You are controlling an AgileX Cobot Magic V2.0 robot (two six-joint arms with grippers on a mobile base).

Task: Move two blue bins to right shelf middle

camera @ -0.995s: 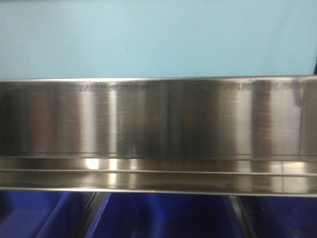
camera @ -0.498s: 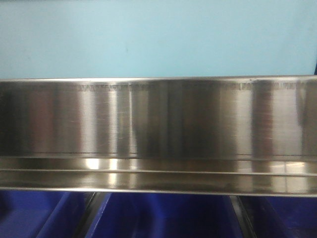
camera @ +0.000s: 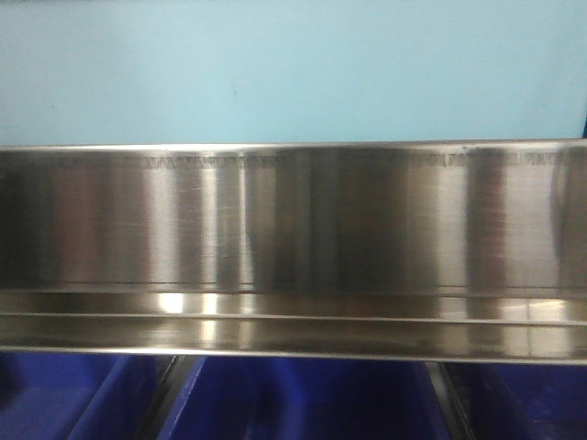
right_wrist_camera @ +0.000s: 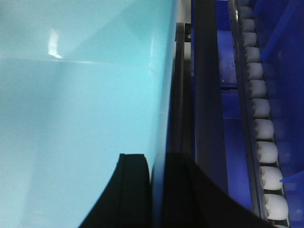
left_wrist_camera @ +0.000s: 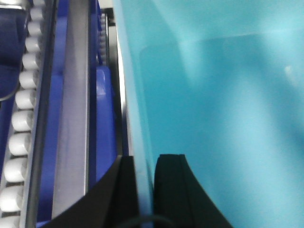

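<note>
Left wrist view, left to right: white roller row (left_wrist_camera: 21, 118), steel rail (left_wrist_camera: 71, 118), a strip of dark blue plastic (left_wrist_camera: 105, 118), then the light-blue bin (left_wrist_camera: 218, 118) filling the rest of the frame. Left gripper (left_wrist_camera: 145, 190) is clamped on the bin's left wall, one black finger outside and one inside.

Front view: steel shelf lip (camera: 293, 229) spans the full width. Three dark blue bins (camera: 293, 403) sit side by side under it. A pale cyan surface (camera: 293, 73) sits above it; can't tell if that's the held bin.

Right wrist view: bin interior on the left. Right gripper (right_wrist_camera: 156, 190) pinches the bin's right wall, jaws closed on the rim. Next comes a dark rail (right_wrist_camera: 206, 95), then a second roller row (right_wrist_camera: 261, 128) along the shelf's right edge.
</note>
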